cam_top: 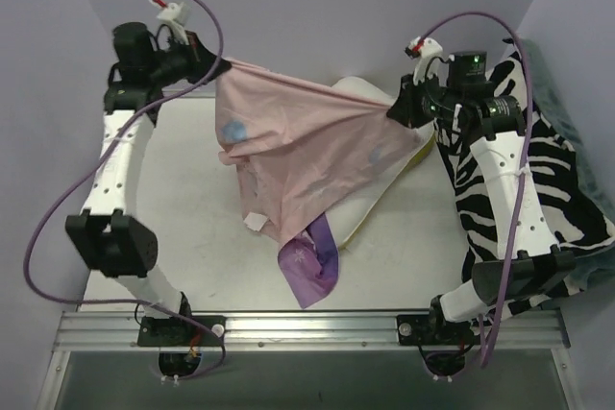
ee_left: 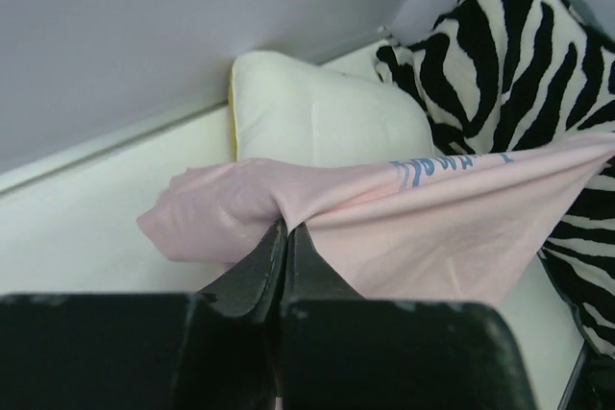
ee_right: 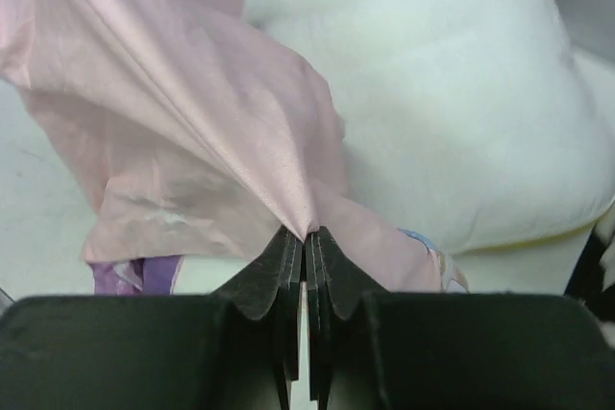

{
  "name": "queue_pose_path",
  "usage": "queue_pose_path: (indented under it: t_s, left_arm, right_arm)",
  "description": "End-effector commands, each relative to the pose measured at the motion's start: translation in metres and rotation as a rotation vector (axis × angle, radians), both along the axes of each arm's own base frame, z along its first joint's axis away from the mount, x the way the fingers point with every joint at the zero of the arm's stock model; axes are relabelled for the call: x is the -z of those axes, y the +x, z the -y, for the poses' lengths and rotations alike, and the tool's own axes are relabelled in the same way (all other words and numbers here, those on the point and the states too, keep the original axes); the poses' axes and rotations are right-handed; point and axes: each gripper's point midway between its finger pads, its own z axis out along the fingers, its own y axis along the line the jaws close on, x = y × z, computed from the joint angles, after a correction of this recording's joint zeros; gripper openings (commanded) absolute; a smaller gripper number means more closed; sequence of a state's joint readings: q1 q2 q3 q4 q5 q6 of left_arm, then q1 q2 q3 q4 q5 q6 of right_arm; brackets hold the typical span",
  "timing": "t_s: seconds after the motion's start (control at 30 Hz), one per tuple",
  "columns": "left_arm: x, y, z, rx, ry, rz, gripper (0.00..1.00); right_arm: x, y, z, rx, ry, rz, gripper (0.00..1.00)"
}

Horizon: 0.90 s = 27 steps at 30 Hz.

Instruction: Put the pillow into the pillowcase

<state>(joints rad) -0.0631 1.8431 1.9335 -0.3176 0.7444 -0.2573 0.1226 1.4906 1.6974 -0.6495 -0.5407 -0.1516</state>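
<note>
Pillowcase hangs stretched, pink side out, above your worktop, one corner clamped in your left gripper, the other in your right gripper; pillow lies beneath, just right of centre.

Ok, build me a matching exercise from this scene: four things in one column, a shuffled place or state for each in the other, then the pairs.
1. pillow
2. pillowcase
3. zebra blanket
4. right gripper

A. heaped at the far right
B. shut on a pinch of pink cloth
C. stretched taut, pale pink side showing
D. white, partly covered by the cloth

Pairs: 1-D, 2-C, 3-A, 4-B
</note>
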Motion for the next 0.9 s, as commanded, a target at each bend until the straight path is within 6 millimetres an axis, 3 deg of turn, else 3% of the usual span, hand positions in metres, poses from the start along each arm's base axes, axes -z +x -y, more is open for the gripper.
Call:
queue_pose_path:
  t_s: [0.0,0.03,0.07,0.1,0.13,0.17,0.2,0.23,0.27,0.33,0.37,0.4,0.53,0.67,0.73,0.8,0.87]
  left_arm:
    - [-0.08,-0.05,-0.08,-0.251,0.092,0.232,0.0]
    - [-0.087,-0.063,-0.094,-0.303,0.117,0.254,0.0]
    - [-0.104,-0.093,-0.113,-0.386,0.137,0.298,0.0]
    - [-0.108,-0.109,-0.122,-0.432,0.157,0.307,0.0]
    - [-0.114,-0.125,-0.131,-0.476,0.198,0.344,0.0]
    - [-0.14,-0.161,-0.144,-0.577,0.222,0.424,0.0]
    - [-0.136,-0.177,-0.151,-0.622,0.246,0.419,0.0]
    - [-0.145,-0.196,-0.155,-0.664,0.27,0.454,0.0]
    - [-0.162,-0.232,-0.16,-0.727,0.264,0.511,0.0]
    - [-0.166,-0.266,-0.18,-0.857,0.32,0.522,0.0]
    - [-0.179,-0.298,-0.182,-0.903,0.312,0.574,0.0]
    - [-0.177,-0.314,-0.19,-0.96,0.323,0.559,0.0]
    - [-0.199,-0.383,-0.201,-1.092,0.32,0.63,0.0]
    - [-0.207,-0.411,-0.207,-1.154,0.36,0.66,0.0]
    - [-0.206,-0.412,-0.211,-1.169,0.388,0.655,0.0]
    - [-0.196,-0.399,-0.218,-1.184,0.417,0.614,0.0]
    - [-0.184,-0.379,-0.23,-1.213,0.461,0.561,0.0]
  right_arm:
    - [-0.039,0.003,-0.001,-0.033,-0.104,0.104,0.0]
    - [-0.068,0.003,-0.013,-0.071,-0.113,0.194,0.0]
    - [-0.081,0.005,-0.021,-0.091,-0.119,0.235,0.0]
    - [-0.09,0.008,-0.027,-0.102,-0.127,0.268,0.0]
    - [-0.118,0.008,-0.031,-0.102,-0.134,0.35,0.0]
    - [-0.129,0.004,-0.044,-0.134,-0.146,0.394,0.0]
    - [-0.139,0.003,-0.052,-0.144,-0.147,0.431,0.0]
    - [-0.156,0.003,-0.053,-0.131,-0.146,0.489,0.0]
    - [-0.172,0.0,-0.055,-0.124,-0.145,0.542,0.0]
    - [-0.206,-0.018,-0.07,-0.147,-0.112,0.668,0.0]
    - [-0.219,-0.03,-0.067,-0.139,-0.111,0.719,0.0]
    - [-0.229,-0.039,-0.075,-0.156,-0.092,0.759,0.0]
    - [-0.278,-0.072,-0.075,-0.155,-0.028,0.942,0.0]
    - [-0.314,-0.093,-0.074,-0.15,0.008,1.078,0.0]
    - [-0.324,-0.098,-0.083,-0.175,0.004,1.138,0.0]
    - [-0.317,-0.089,-0.096,-0.196,-0.015,1.143,0.0]
    - [-0.297,-0.07,-0.119,-0.232,-0.052,1.137,0.0]
